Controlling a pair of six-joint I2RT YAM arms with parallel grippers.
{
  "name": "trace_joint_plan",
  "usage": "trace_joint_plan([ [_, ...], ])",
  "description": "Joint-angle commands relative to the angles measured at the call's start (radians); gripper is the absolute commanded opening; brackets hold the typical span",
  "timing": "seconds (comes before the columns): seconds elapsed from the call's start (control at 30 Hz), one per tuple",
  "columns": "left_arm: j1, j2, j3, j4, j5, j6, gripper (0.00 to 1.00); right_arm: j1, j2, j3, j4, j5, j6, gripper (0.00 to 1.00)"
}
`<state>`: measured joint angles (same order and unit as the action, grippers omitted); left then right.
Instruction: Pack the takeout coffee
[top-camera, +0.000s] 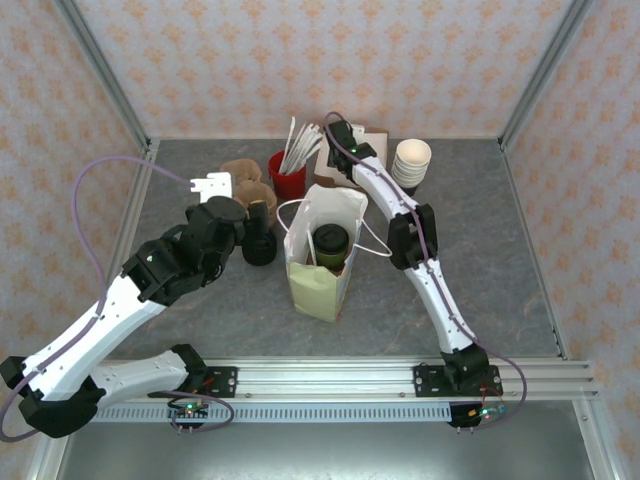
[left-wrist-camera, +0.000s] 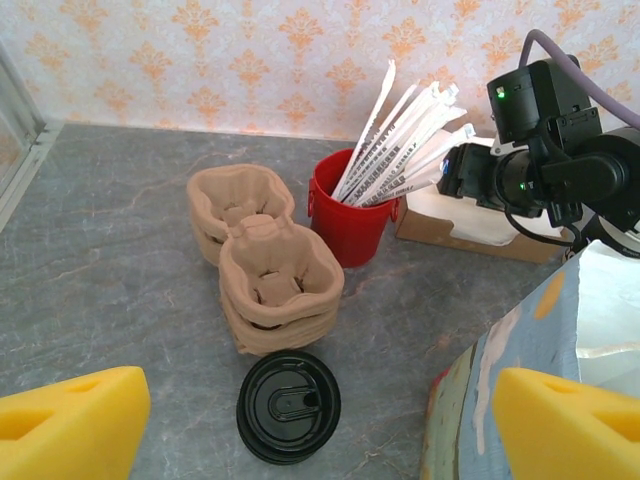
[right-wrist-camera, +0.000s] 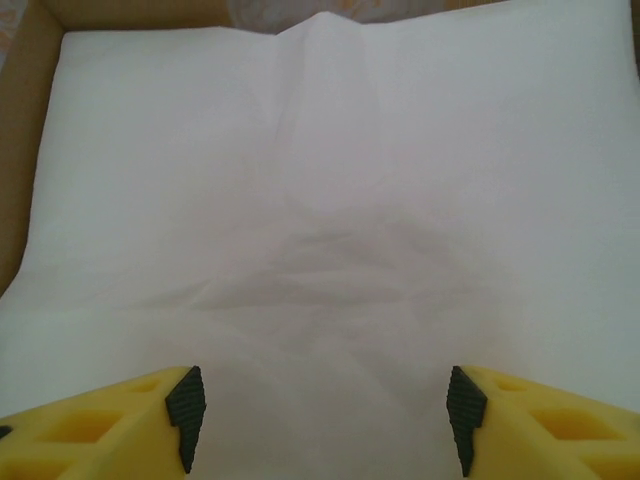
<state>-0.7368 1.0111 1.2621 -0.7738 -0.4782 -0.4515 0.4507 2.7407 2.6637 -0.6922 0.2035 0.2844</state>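
**Top external view: takeout coffee (top-camera: 331, 243) sits in the paper bag (top-camera: 318, 285), both grippers empty-handed**

Over on the left, the left gripper (left-wrist-camera: 320, 410) hangs with its yellow fingers (left-wrist-camera: 70, 420) spread wide and nothing between them. It is above a short stack of black lids (left-wrist-camera: 288, 405), with the moulded cup carriers (left-wrist-camera: 268, 262) just beyond. The bag's wall stands just beside its right-hand finger.

In the middle the bag stands upright with its mouth open. The cup stands inside it, black lid up, so its long axis runs vertically. Behind the bag is a red cup (top-camera: 288, 172) full of straws (top-camera: 300, 145).

Further right, the right gripper (right-wrist-camera: 325, 420) hovers over a white napkin (right-wrist-camera: 330, 200) in a cardboard box (left-wrist-camera: 455, 232), with its fingers parted and nothing held. Whether the tips touch the paper I cannot tell. A stack of cream cups (top-camera: 412, 162) stands at the far right.

To my eye the coffee itself is packed. From the right gripper it lies toward the near edge, down inside the bag. From the left gripper it lies to the right, and that gripper looks the closer to the bag. Anything added must drop in through the mouth, above the lid.
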Motion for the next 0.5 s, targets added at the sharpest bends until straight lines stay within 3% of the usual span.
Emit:
trace_joint_plan([
  [0.0, 0.005, 0.007, 0.067, -0.040, -0.013, 0.008, 0.90, -0.016, 0.025, 0.040, 0.036, 0.051, -0.001, 0.68],
  [0.47, 0.004, -0.050, 0.123, -0.089, -0.059, 0.015, 0.91, -0.027, 0.055, 0.053, 0.021, -0.005, 0.031, 0.69],
])
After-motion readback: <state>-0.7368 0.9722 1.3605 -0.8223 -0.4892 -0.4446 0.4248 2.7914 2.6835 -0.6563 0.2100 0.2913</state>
